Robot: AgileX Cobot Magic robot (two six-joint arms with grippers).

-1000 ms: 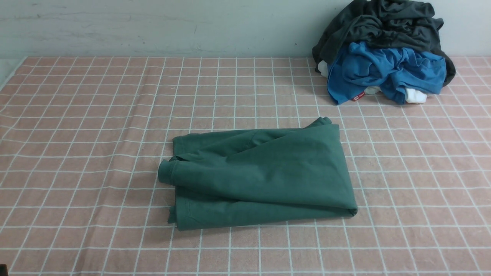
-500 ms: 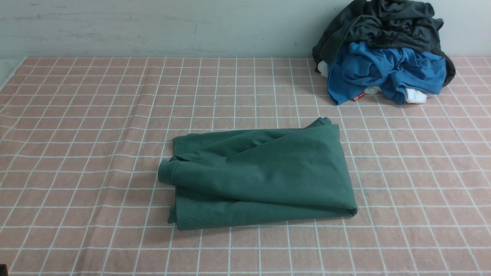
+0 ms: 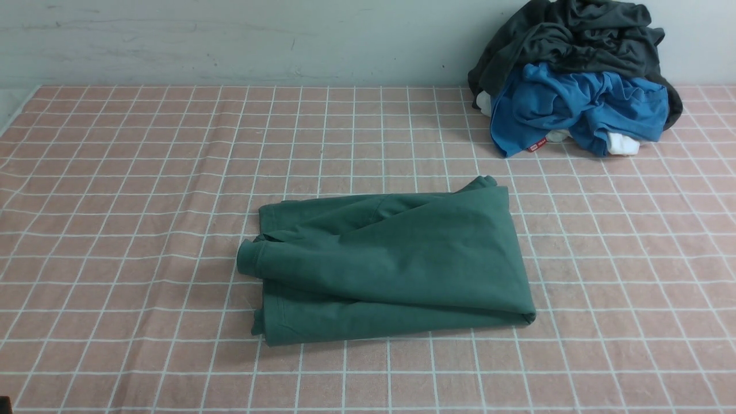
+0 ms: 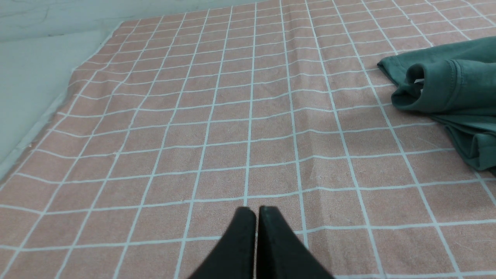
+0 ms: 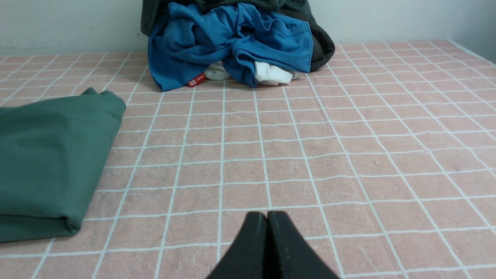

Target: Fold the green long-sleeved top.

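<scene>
Nearest the robot, the left gripper (image 4: pixel 255 211) hangs over bare cloth with its two black fingers pressed together, holding nothing, and the right gripper (image 5: pixel 267 215) sits likewise, fingers closed flat against each other and empty; neither arm shows in the front view. Both hover above the tabletop (image 3: pixel 115 230), which is covered by a salmon-pink cloth printed with a grid of thin white lines and lying in faint ripples. A little farther out, near the middle of the tabletop, rests the dark forest-green cotton long-sleeved top (image 3: pixel 391 264), folded into a rough rectangle of several layers. Its upper layer drapes diagonally, with a thick rounded fold along the near right corner and a rolled edge bulging out on the left side, where stitched hems show beneath it. In the left wrist view that rolled edge and the hems are seen close, well apart from the closed fingers; in the right wrist view the smooth folded right edge lies off to one side, also apart from the gripper. At the far right, against the pale wall (image 3: pixel 230 40), sits a heap of clothes: a crumpled bright blue garment (image 3: pixel 581 106) with a small red tag, bits of white fabric (image 3: pixel 624 144) poking from under it, and a dark charcoal-grey garment (image 3: pixel 575 40) piled on top.
</scene>
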